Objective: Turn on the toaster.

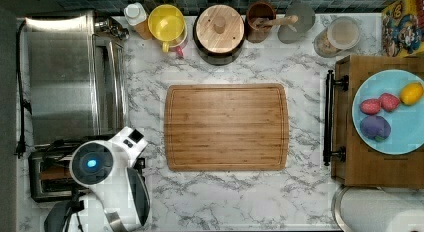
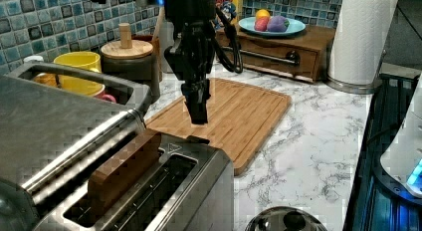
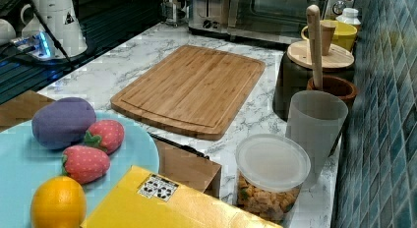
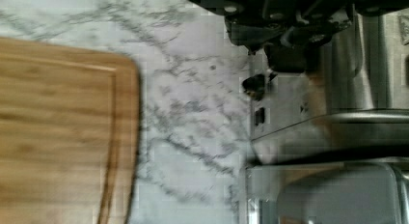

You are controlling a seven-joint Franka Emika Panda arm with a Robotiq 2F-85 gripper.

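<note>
The toaster is a small brushed-steel box in the left view's foreground. A brown slice stands in one of its two long slots. Its dark lever knob sits at the far end. My gripper hangs upright just above that knob, fingers pressed together and holding nothing. In the top view, my white arm covers much of the toaster at the lower left. The wrist view has the dark fingers over the toaster's steel end face.
A large steel toaster oven stands right beside the toaster. A wooden cutting board lies mid-counter. Jars, a yellow mug and utensils line the back wall. A wooden box with a plate of toy fruit and a paper-towel roll are further off.
</note>
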